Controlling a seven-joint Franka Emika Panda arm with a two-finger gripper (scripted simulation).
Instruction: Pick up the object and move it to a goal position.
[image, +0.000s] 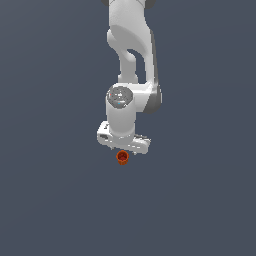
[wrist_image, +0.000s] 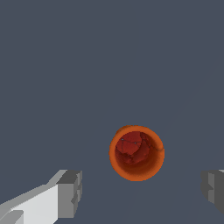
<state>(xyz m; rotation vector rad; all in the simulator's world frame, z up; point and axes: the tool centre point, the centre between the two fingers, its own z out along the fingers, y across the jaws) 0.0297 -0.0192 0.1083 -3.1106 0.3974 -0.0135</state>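
Note:
The object is a tiny orange-red tapered cup (image: 122, 158) with a hollow round mouth, standing upright on the dark grey floor. In the exterior view it shows just below the white hand of my arm. In the wrist view the cup (wrist_image: 136, 153) sits between my two grey fingertips, its mouth facing the camera. My gripper (wrist_image: 142, 190) is open; the fingertips (wrist_image: 70, 192) stand wide apart on either side of the cup and do not touch it. In the exterior view the fingers are hidden behind the hand (image: 123, 139).
A flat dark grey floor (image: 50, 200) spreads all around. The white arm (image: 131, 45) rises from the hand toward the top of the exterior view.

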